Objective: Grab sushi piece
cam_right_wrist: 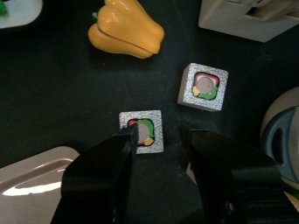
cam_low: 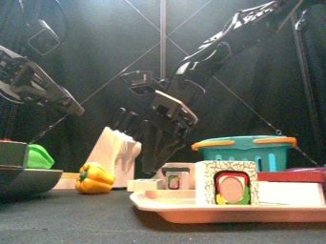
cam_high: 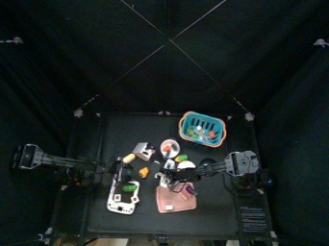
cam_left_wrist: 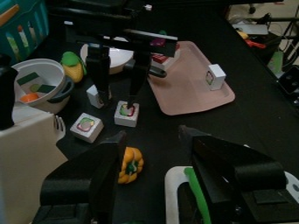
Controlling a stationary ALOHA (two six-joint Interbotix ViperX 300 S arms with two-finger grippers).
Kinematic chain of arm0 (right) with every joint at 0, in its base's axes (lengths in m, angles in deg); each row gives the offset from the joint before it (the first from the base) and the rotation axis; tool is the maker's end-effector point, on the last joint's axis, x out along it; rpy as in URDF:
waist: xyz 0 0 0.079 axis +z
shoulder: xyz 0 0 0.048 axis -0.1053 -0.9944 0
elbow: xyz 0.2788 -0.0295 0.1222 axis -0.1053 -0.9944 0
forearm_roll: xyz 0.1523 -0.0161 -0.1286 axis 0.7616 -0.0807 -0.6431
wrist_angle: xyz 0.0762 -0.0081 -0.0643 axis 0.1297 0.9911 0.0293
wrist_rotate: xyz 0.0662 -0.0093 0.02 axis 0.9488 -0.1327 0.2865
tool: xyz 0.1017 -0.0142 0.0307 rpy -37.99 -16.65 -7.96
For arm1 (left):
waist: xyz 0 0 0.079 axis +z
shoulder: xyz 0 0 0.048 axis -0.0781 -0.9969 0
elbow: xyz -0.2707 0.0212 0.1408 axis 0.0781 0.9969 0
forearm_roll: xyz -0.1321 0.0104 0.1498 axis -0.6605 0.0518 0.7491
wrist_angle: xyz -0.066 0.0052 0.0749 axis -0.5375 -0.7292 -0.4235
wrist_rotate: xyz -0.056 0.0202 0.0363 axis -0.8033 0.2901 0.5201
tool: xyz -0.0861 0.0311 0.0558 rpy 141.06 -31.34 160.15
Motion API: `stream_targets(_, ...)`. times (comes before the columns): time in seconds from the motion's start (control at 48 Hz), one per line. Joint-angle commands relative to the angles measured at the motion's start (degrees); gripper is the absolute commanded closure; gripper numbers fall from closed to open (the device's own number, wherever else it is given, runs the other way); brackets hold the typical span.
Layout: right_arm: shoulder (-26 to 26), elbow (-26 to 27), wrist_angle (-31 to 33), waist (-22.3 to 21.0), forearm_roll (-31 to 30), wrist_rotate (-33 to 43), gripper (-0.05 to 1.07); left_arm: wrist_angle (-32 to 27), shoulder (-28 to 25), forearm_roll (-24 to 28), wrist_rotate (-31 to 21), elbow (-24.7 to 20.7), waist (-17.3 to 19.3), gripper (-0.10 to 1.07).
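My right gripper [cam_right_wrist: 160,147] is open, low over the table, one jaw above a white-rimmed sushi piece [cam_right_wrist: 145,131], the other off to its side. A second sushi piece [cam_right_wrist: 205,87] lies just beyond it. In the left wrist view the right gripper [cam_left_wrist: 117,85] hangs over that sushi piece [cam_left_wrist: 128,112], with the second piece [cam_left_wrist: 86,126] beside it. A third sushi piece [cam_left_wrist: 215,77] stands on the pink tray [cam_left_wrist: 187,96]; it also shows in the front view [cam_low: 227,181]. My left gripper [cam_left_wrist: 158,179] is open and empty, held back at the table's left [cam_high: 119,173].
A yellow pepper [cam_right_wrist: 126,31] lies close to the sushi pieces. A white bowl [cam_left_wrist: 41,79] and a teal basket [cam_high: 202,125] stand farther back. A white rack [cam_high: 125,198] stands at the front left, the pink tray [cam_high: 174,199] beside it.
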Motion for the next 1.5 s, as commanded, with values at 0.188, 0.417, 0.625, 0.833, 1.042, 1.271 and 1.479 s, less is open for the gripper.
stream_targets(0.188, 4.48, 0.26, -0.26, 1.14, 0.79, 0.18, 0.23, 0.18, -0.09, 0.09, 0.09, -1.32, 0.26, 0.09)
stream_targets(0.417, 7.73, -1.32, -0.35, 6.68, 1.14, 0.0, 0.23, 0.18, -0.09, 0.0, 0.0, -1.05, 0.26, 0.09)
stream_targets(0.625, 10.11, -4.22, -0.97, 13.1, 1.41, 0.09, 0.23, 0.18, -0.09, -0.09, -0.09, -1.14, 0.0, 0.09)
stream_targets(0.833, 9.93, -5.27, -2.11, 18.28, 2.72, 0.18, 0.23, 0.26, 0.0, -0.09, -0.09, -1.32, -0.18, 0.09)
stream_targets(1.042, 9.67, -5.36, -2.46, 20.57, 5.19, 0.18, 0.23, 0.26, -0.09, -0.09, 0.0, -1.32, -0.18, 0.09)
stream_targets(1.271, 8.53, -5.71, -3.52, 21.27, 7.73, 0.09, 0.23, 0.18, -0.09, -0.09, 0.0, -1.23, -0.18, 0.09)
stream_targets(1.479, 6.94, -5.71, -4.75, 21.71, 8.96, 0.09, 0.23, 0.26, -0.09, -0.09, -0.09, -1.32, -0.18, 0.1)
